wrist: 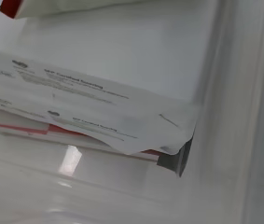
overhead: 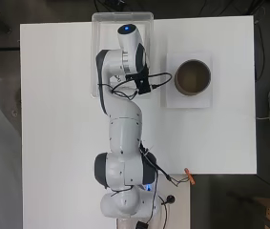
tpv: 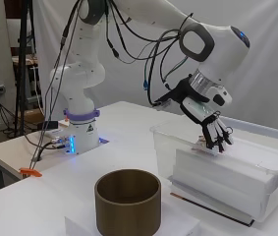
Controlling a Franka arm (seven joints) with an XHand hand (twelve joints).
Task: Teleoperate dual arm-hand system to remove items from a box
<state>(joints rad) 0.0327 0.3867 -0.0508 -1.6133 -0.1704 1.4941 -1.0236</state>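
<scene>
Hand (tpv: pixel 212 129) hangs inside the clear box (tpv: pixel 266 169), fingers curled down on a flat white packet (wrist: pixel 89 109) directly under your fingertips, its long axis running along the box.

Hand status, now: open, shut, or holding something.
Hand: fingers curled down inside the clear box, pinching a small flat packet at their tips.
</scene>
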